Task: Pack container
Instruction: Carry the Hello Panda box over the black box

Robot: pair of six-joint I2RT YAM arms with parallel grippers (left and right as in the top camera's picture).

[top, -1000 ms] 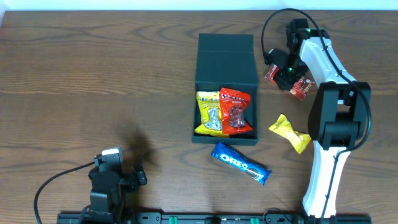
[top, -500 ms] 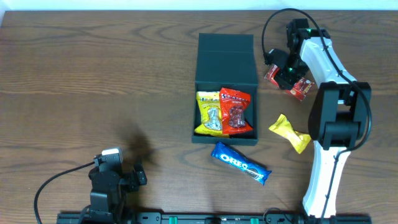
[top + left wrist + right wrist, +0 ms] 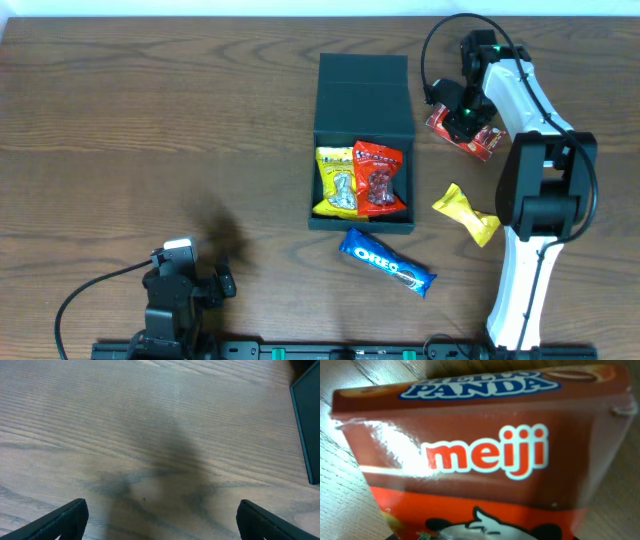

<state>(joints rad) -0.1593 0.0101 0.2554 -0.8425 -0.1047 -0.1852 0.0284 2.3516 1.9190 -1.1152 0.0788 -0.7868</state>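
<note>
The dark teal container stands open at mid-table, its lid laid back toward the far side. A yellow packet and a red packet lie inside it. To its right, my right gripper is shut on a red-brown Hello Panda box. That box fills the right wrist view, and the fingers show only as dark corners at the bottom around my right gripper. My left gripper hangs open over bare wood at the near left, holding nothing.
A blue Oreo pack lies just in front of the container. A yellow packet rests to the container's right, beside the right arm's base. The container's edge shows at the right of the left wrist view.
My right gripper's jaws have drawn in on the Hello Panda box, and the box has shifted slightly under them. The left arm has not moved.
</note>
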